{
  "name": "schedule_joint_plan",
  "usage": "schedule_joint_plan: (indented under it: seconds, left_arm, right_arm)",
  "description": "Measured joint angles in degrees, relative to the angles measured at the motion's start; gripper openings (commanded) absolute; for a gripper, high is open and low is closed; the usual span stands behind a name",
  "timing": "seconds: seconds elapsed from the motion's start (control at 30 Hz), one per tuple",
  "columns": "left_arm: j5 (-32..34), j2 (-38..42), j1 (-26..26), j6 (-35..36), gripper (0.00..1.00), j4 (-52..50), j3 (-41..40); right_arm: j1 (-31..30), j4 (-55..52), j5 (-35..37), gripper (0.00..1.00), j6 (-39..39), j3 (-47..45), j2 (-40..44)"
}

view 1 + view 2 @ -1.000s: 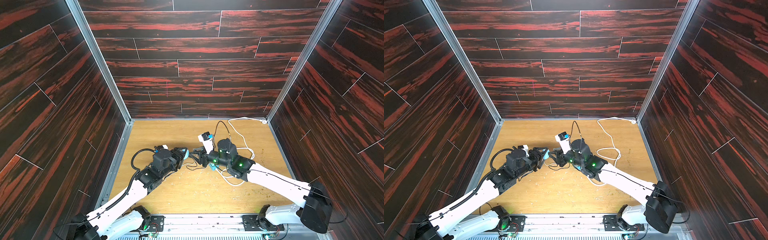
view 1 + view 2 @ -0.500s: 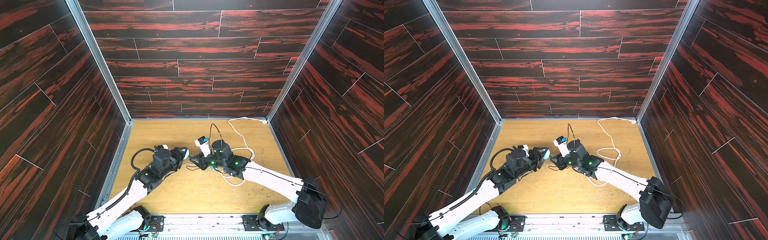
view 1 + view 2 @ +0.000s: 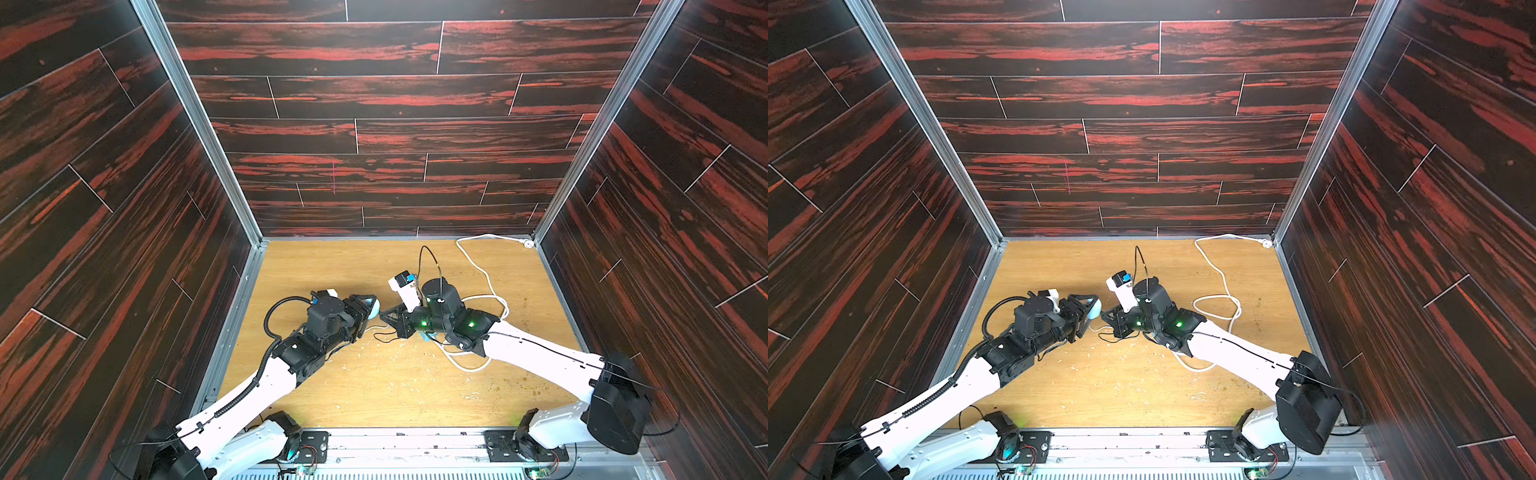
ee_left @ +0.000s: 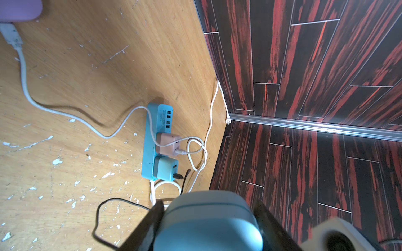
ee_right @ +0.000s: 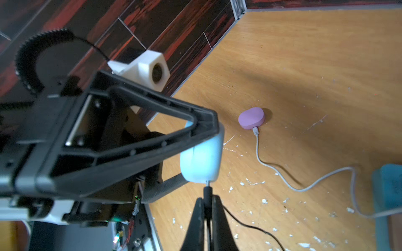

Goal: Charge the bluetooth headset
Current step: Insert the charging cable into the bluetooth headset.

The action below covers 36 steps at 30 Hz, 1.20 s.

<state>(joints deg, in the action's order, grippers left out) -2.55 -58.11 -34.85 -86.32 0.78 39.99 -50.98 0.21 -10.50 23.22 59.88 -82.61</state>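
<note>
The bluetooth headset is a pale blue case (image 4: 208, 221), held above the wooden floor between the fingers of my left gripper (image 4: 206, 209). In both top views the case (image 3: 375, 309) (image 3: 1096, 309) sits at the left gripper's tip, facing my right gripper (image 3: 384, 316). In the right wrist view the right gripper (image 5: 207, 203) is shut on the black plug (image 5: 207, 193) of a thin black cable (image 5: 250, 227). The plug's metal tip touches the lower edge of the case (image 5: 202, 160).
A teal power strip (image 4: 150, 139) lies near the middle of the floor with a pink charger (image 4: 167, 144) and a teal charger (image 4: 164, 171) plugged in. A purple case (image 5: 251, 118) lies on the floor with a white cable (image 5: 282, 176) plugged into it. A white cord (image 3: 482, 270) loops over the floor.
My right gripper has closed on the black plug, and the right arm has moved down a little. The left arm has stayed put.
</note>
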Motion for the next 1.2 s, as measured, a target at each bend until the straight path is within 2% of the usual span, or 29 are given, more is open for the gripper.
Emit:
schedule_joint_plan:
  seconds: [0.3,0.73,0.97,1.2]
  left_arm:
    - [0.1,-0.1,0.3,-0.6,0.00,0.8,0.4]
    - [0.9,-2.6,0.5,-1.9,0.00,2.7,1.8]
    - [1.8,-3.1,0.5,-1.8,0.00,4.2,2.6]
    - [2.9,-3.3,0.5,-0.9,0.00,4.8,3.4]
  right_arm:
    - [-0.3,2.3,1.3,0.00,-0.1,-0.4,0.0]
    - [-4.0,24.0,15.1,0.00,-1.9,-10.7,0.0]
    - [-4.2,25.8,16.6,0.00,-2.7,-10.0,-0.5]
    - [-4.0,22.8,16.7,0.00,-2.9,-7.1,-0.9]
